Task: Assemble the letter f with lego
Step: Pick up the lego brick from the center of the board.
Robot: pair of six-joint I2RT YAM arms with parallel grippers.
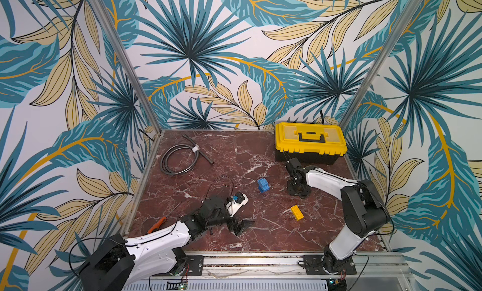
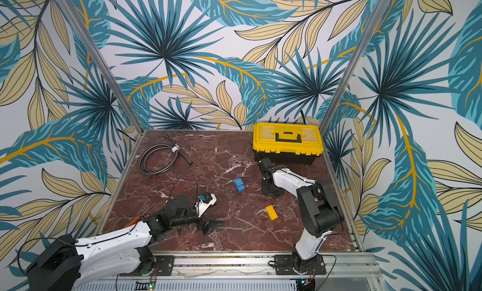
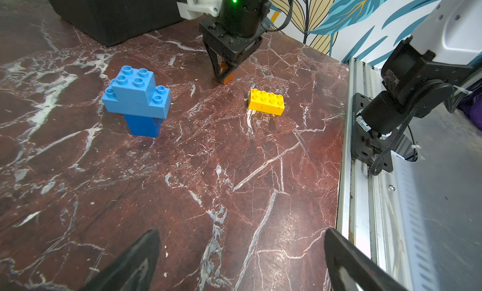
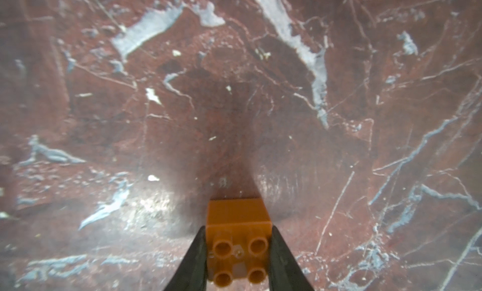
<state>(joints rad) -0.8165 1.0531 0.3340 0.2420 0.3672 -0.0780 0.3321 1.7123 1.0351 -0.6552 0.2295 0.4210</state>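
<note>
Both top views: red marble table, white-veined, boxed in by leaf wallpaper on three sides. Toolbox back right, coiled hose back left, screwdriver by the left edge. Blue stack mid-table; yellow brick nearer the front, apart from it. Left gripper low over the front marble; right gripper tip-down, right of the stack. Left wrist: left fingers spread wide, nothing between them; stack upright, three bricks joined; yellow brick flat on marble; metal rail along the table edge. Right wrist: right jaws pressed on both sides of orange brick, studs toward the camera, down at the marble.
</note>
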